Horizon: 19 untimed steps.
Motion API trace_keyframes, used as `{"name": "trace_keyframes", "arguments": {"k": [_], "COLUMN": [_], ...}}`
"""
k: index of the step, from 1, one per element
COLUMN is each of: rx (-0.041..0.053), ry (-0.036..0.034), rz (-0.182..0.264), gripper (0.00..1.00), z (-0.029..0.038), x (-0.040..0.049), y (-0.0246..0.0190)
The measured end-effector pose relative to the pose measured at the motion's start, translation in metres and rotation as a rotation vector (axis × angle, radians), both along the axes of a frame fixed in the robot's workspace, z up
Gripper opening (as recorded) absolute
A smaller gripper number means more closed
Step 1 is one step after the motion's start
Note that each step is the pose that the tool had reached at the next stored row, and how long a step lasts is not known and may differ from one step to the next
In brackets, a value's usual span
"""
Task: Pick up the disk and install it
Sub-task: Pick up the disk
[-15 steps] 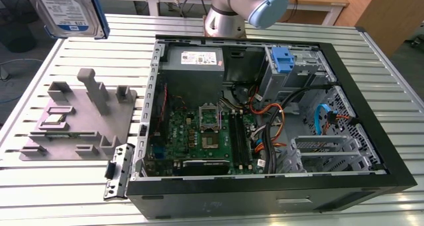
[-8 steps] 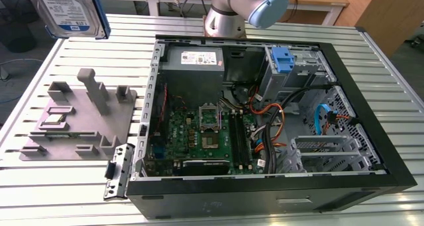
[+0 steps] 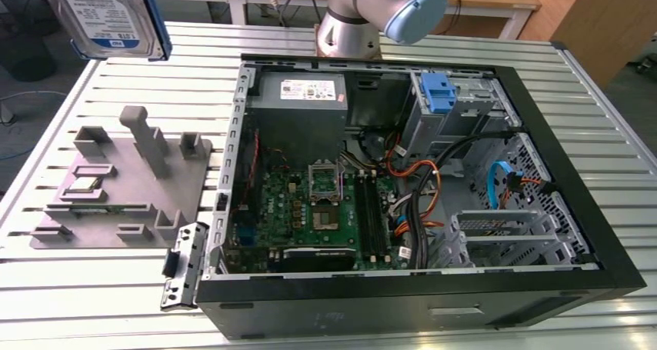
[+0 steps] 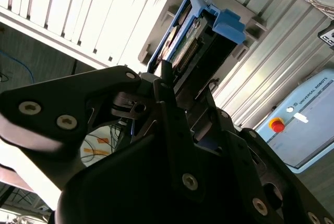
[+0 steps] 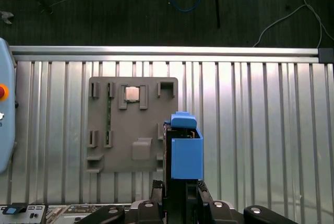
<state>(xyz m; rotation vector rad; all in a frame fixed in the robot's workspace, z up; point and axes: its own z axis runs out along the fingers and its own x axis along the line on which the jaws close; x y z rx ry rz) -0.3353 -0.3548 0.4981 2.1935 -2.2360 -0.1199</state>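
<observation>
In the second wrist view the gripper (image 4: 182,85) has its black fingers (image 4: 168,109) clamped on one end of the disk (image 4: 193,46), showing its connector edge inside the bright blue carrier. The first wrist view shows the grey fixture plate (image 5: 135,130) beneath, with the disk lifted above one plate edge. The exterior view shows the silver drive's white-and-blue label, high over the table's (image 3: 103,288) far corner on the exterior view's left, well apart from the open computer case (image 3: 411,304).

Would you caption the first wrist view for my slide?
Gripper holding the disk aloft over a grey fixture tray and slatted table.
</observation>
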Motion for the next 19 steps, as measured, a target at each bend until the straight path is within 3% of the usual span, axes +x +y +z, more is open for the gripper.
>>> {"name": "trace_keyframes", "arguments": {"k": [19], "rx": [0.0], "ry": [0.0], "rz": [0.0], "gripper": [0.35], "z": [0.0], "x": [0.0237], "y": [0.0]}}
